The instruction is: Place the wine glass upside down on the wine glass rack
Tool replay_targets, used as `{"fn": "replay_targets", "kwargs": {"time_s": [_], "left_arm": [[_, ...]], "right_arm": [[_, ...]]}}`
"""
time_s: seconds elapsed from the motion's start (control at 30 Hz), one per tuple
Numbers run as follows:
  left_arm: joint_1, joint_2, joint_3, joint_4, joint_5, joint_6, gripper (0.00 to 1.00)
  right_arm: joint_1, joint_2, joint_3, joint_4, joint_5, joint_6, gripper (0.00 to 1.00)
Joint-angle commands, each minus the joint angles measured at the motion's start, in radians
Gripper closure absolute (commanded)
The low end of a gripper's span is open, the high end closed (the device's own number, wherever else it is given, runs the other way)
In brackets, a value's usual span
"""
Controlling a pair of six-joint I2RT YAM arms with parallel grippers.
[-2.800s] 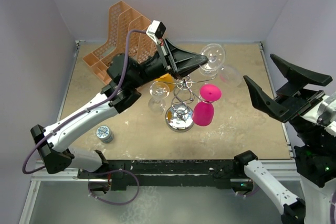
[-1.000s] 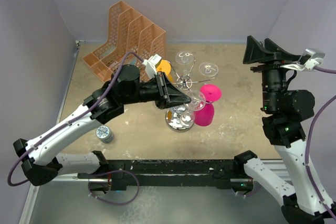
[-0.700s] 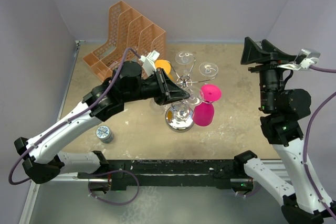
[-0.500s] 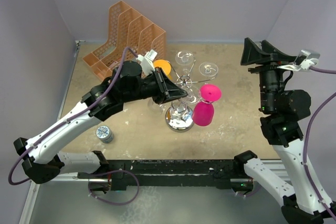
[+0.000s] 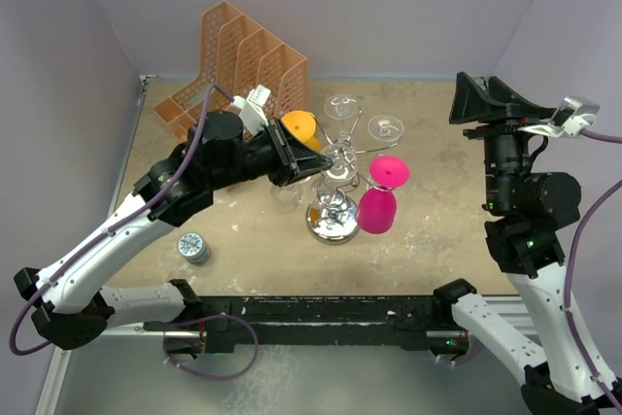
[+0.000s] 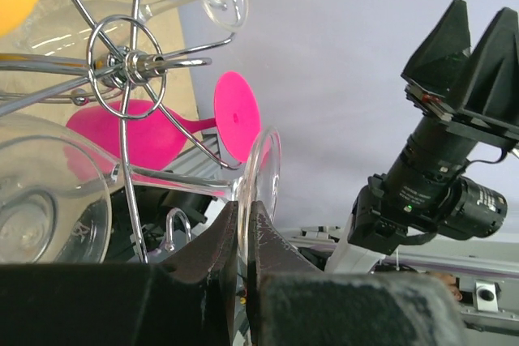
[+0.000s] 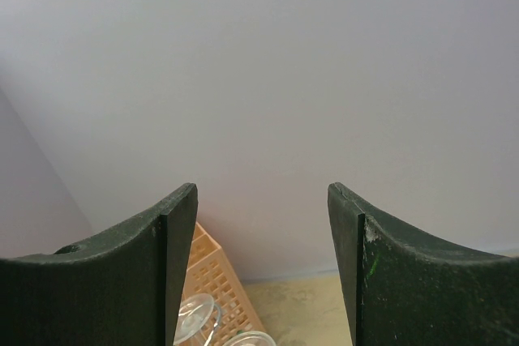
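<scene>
While I watched the screens, the left gripper [image 6: 243,211] was pinched almost shut on the round foot of the clear wine glass [image 6: 261,169], so it was holding the glass. The glass was right at the wine glass rack [image 5: 333,224], which stood near the middle of the desk. Its stem ran in among the wire arms. I could not tell if the foot was resting on a wire.

I think I was at the hanging step, with the glass at the rack but not let go. Next I would need to make sure the foot sat on a wire. Then I would open the fingers slowly and pull the arm back toward the left edge without bumping the pink glass [image 5: 377,206].

The right gripper [image 7: 261,200] was wide open, up high by the right edge, holding nothing.

The left wrist view showed the thin gap of the fingers and the foot in it. The top view also showed the fingertips at the foot. The top view showed the whole desk, with the orange file organiser [image 5: 233,60] in the far left corner and a small round tin [image 5: 194,247] by the near edge. The right wrist view showed mostly wall.
</scene>
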Motion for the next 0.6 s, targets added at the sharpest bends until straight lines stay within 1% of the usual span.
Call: {"fn": "replay_targets", "kwargs": {"time_s": [0.0, 0.17, 0.57], "left_arm": [[0.007, -0.044, -0.006, 0.065, 0.002, 0.01, 1.0], [0.008, -0.063, -0.036, 0.087, 0.04, -0.009, 1.0], [0.008, -0.119, -0.073, 0.069, 0.063, -0.008, 1.0]], "right_arm": [[0.002, -0.006, 0.001, 0.03, 0.003, 0.014, 0.33], [0.002, -0.006, -0.001, 0.027, 0.002, 0.017, 0.33], [0.002, 0.007, 0.0, 0.03, -0.005, 0.023, 0.33]]}}
